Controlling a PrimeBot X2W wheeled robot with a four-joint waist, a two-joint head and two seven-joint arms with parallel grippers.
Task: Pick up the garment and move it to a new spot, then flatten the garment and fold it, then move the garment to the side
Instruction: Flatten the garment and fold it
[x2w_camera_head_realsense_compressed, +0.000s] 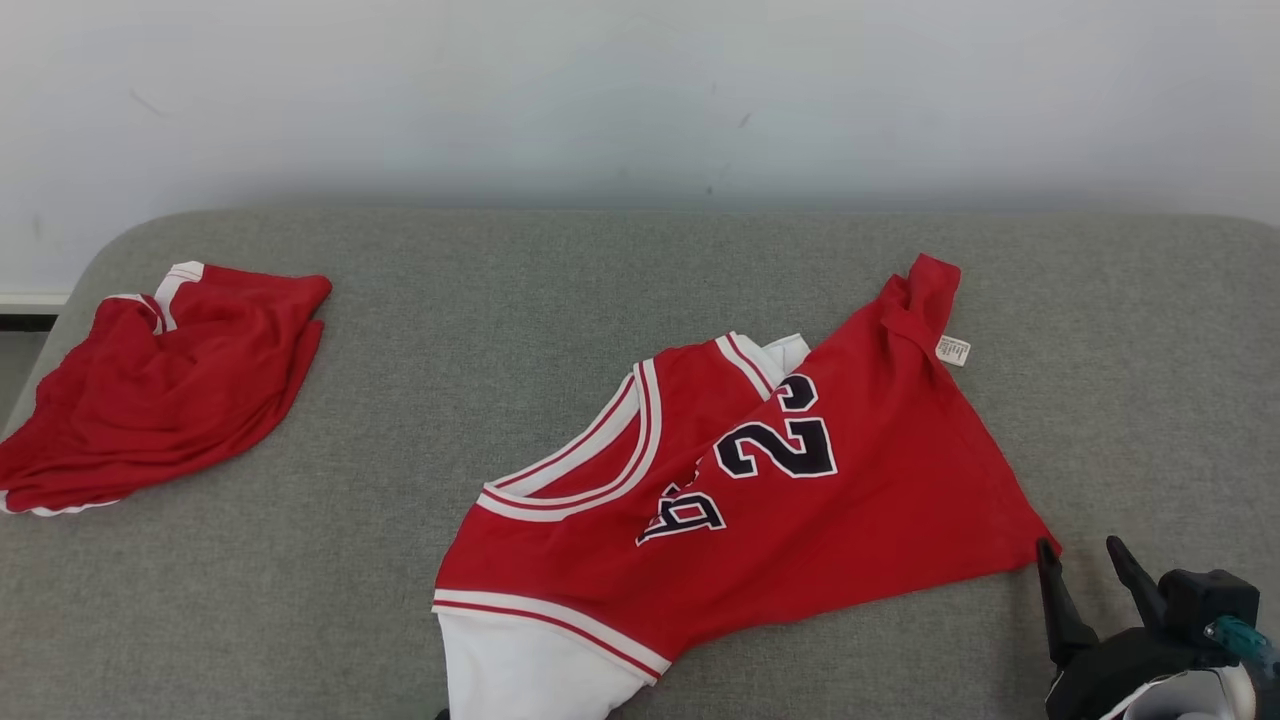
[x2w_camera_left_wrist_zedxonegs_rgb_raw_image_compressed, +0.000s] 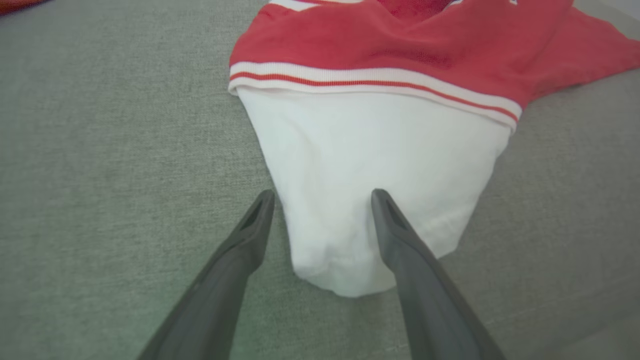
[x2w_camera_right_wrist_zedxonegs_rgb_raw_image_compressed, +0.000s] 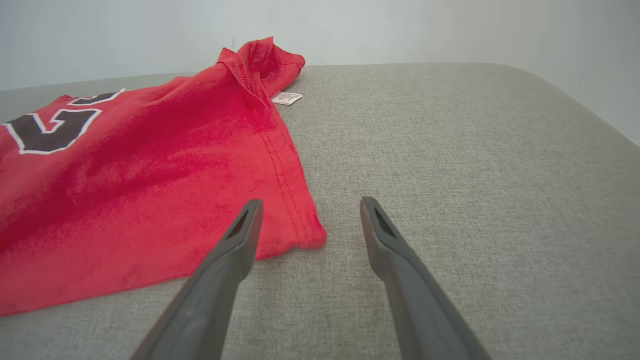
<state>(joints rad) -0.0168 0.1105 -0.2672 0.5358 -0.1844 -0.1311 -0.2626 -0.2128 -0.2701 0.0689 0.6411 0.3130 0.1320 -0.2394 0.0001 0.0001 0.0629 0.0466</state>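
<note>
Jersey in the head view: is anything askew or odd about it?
Yes. The red jersey lies diagonal and rumpled on the grey cushion: its far corner is bunched beside the care tag, and a white sleeve pokes out at its near end. No damage shows.

Left of the right gripper (x2w_camera_right_wrist_zedxonegs_rgb_raw_image_compressed: 308, 202), you see the jersey (x2w_camera_right_wrist_zedxonegs_rgb_raw_image_compressed: 125, 190) as soft, matt red knit cloth with stitched hems. Its label (x2w_camera_right_wrist_zedxonegs_rgb_raw_image_compressed: 287, 98) may be woven tape. Just ahead of the left gripper (x2w_camera_left_wrist_zedxonegs_rgb_raw_image_compressed: 322, 192), the sleeve (x2w_camera_left_wrist_zedxonegs_rgb_raw_image_compressed: 370, 165) is smooth white cloth. The fingers (x2w_camera_left_wrist_zedxonegs_rgb_raw_image_compressed: 240, 250) look like matt dark plastic. The cushion (x2w_camera_right_wrist_zedxonegs_rgb_raw_image_compressed: 475, 175) beneath is coarse grey weave.
</note>
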